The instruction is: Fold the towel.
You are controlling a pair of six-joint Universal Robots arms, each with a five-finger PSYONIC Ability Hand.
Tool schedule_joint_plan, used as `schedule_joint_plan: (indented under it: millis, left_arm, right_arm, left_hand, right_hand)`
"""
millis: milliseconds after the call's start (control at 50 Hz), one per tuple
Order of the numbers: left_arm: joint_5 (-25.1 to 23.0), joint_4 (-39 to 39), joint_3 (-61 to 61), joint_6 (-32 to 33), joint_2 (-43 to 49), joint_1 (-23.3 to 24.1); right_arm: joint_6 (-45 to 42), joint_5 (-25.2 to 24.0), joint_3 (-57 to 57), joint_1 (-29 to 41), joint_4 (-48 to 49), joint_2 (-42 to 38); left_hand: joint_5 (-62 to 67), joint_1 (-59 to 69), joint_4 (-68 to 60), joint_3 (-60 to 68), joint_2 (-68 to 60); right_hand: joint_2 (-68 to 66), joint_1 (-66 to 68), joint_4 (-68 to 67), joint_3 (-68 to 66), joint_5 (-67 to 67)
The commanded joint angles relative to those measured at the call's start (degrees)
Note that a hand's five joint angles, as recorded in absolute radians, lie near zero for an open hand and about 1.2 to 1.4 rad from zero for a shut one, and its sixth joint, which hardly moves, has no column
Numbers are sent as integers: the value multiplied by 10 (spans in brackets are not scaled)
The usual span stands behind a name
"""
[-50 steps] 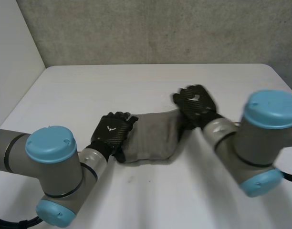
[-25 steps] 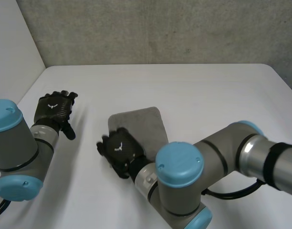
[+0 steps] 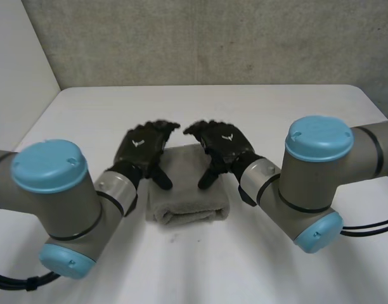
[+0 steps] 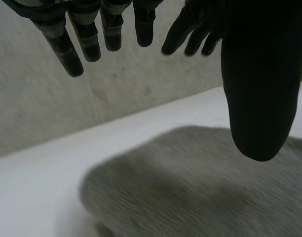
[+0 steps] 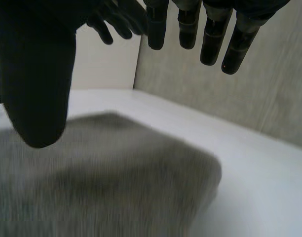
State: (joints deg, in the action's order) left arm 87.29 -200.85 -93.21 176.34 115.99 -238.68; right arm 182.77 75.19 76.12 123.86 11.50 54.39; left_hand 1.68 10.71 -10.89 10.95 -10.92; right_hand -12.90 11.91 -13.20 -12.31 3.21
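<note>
- White table (image 3: 257,111): runs from the near edge to a grey wall (image 3: 213,38) at the far side.
- Left arm (image 3: 54,209) comes in from the near left and right arm (image 3: 314,180) from the near right. Both angle inward toward the table's middle.
- Towel (image 3: 189,197): grey, folded into a small thick rectangle lying flat on the table at the middle, between the two arms. Its near edge looks rounded and doubled. Left wrist view: towel (image 4: 190,187) lies under the palm. Right wrist view: towel (image 5: 106,177) lies likewise under that palm, with one rounded corner toward the fingertips.
- Left hand (image 3: 142,149): over the towel's far-left part, fingers spread and relaxed, thumb pointing down, holding nothing. Own wrist view: left hand (image 4: 259,89) has its fingers straight and clear of the cloth.
- Right hand (image 3: 222,144): over the towel's far-right part, mirrored pose, fingers apart, nothing gripped. Own wrist view: right hand (image 5: 37,94) sits above the cloth, fingers extended.
- The two hands' fingertips are near each other above the towel's far edge.
</note>
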Motion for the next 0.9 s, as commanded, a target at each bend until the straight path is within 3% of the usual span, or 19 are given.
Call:
schedule_joint_plan:
  millis: [20,160,400,580,700,900]
  left_arm:
    - [2,45,13,-6,67,-20]
    - [2,73,14,-4,58,-39]
    - [-5,136,54,-2,-60,-39]
    - [-3,246,172,-2,-167,-46]
    - [-1,303,201,-1,-190,-78]
    - [1,306,191,0,-202,-78]
  right_arm:
    - [-12,-4,-35,-13,-39,-83]
    - [-54,7,-55,-19,-90,-90]
    - [-60,82,-55,-38,-89,100]
    - [-80,159,-38,-75,-81,221]
    - [-114,153,-13,-106,-88,251]
    - [-147,152,14,-109,-85,254]
  left_hand:
    - [9,19,-17,16,-17]
    - [4,14,-12,11,-11]
    - [4,14,-12,11,-11]
    - [9,19,-17,16,-16]
    - [9,19,-17,16,-17]
    - [0,10,-8,8,-8]
  right_hand:
    - [29,-19,32,23,-32]
    - [29,-19,32,23,-32]
    - [29,-19,32,23,-32]
    - [29,-19,32,23,-32]
    - [29,-19,32,23,-32]
    - [29,-19,32,23,-32]
